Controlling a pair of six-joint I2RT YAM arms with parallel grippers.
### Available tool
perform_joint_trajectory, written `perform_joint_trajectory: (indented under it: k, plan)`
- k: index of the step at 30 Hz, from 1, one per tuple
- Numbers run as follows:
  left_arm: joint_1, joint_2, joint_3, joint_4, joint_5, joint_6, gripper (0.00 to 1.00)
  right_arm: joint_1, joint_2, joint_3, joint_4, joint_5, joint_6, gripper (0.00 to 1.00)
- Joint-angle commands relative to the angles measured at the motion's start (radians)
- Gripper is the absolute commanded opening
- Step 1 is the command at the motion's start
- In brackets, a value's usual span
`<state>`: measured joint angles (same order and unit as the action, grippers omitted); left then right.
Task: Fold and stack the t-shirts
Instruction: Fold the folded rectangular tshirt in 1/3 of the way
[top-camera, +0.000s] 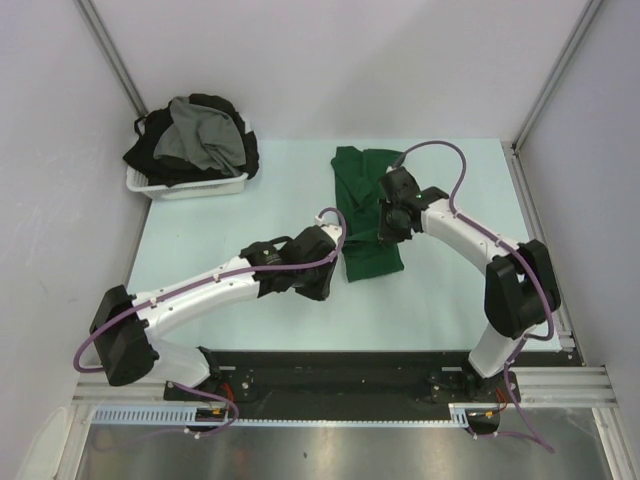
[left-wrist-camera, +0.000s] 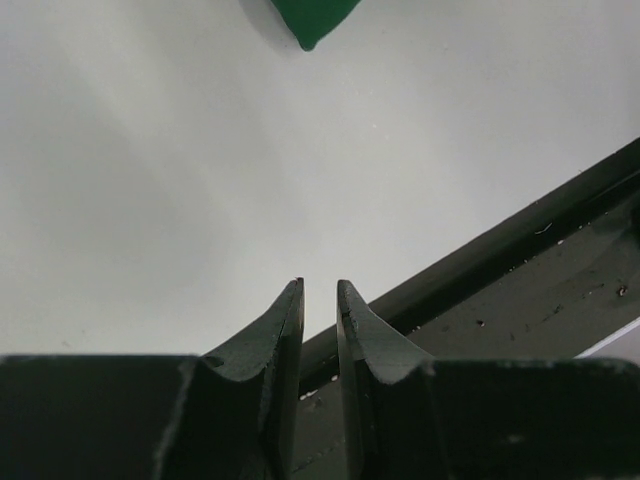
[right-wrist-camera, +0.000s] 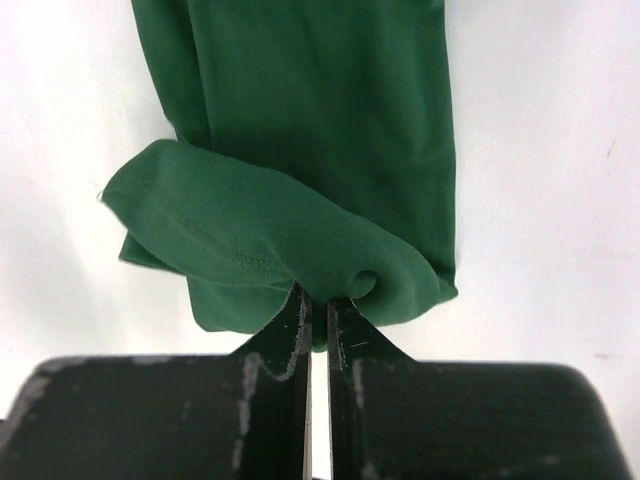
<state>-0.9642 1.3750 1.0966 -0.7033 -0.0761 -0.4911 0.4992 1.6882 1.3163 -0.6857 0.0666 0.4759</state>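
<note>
Pinching a fold of the green shirt (right-wrist-camera: 330, 100), my right gripper (right-wrist-camera: 318, 300) has its jaws pressed together on the cloth, and a rolled hem bulges up just in front of the fingertips. I judge the hold sits at the near end of the shirt so that this end can be lifted and carried over the rest, which would shorten the strip. The shirt lies right of the table's (top-camera: 250, 210) middle, already narrowed into a long band running from near to far, so a crosswise fold looks like the step in hand.

My left gripper (left-wrist-camera: 320, 290) hangs above bare table with its jaws a little apart and nothing between them. Only one near corner of the green cloth shows at the far edge of its wrist view. I read it as parked just beside the shirt's near-left corner, close enough to pin or straighten that side if the fold skews.

At the far left, the white basket (top-camera: 190, 187) holds the grey shirt (top-camera: 205, 135) heaped on the black shirts (top-camera: 150, 155), well apart from the work and waiting their turn.
</note>
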Motion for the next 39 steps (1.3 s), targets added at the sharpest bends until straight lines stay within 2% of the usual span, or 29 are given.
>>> perform_joint_trajectory:
  k: [1,14,26,39]
  plan:
    - [0.007,-0.010,0.029,-0.004,-0.001,0.016,0.24,-0.028,0.059,0.083,0.041,0.022,-0.039,0.00]
    - [0.008,-0.013,0.013,-0.010,0.001,-0.001,0.24,-0.074,0.154,0.164,0.092,-0.025,-0.086,0.00]
    - [0.007,-0.005,0.014,-0.009,-0.004,-0.029,0.24,-0.100,0.255,0.325,0.069,-0.056,-0.131,0.00]
    - [0.007,0.007,0.025,-0.024,-0.013,-0.053,0.24,-0.146,0.355,0.396,0.074,-0.099,-0.145,0.00]
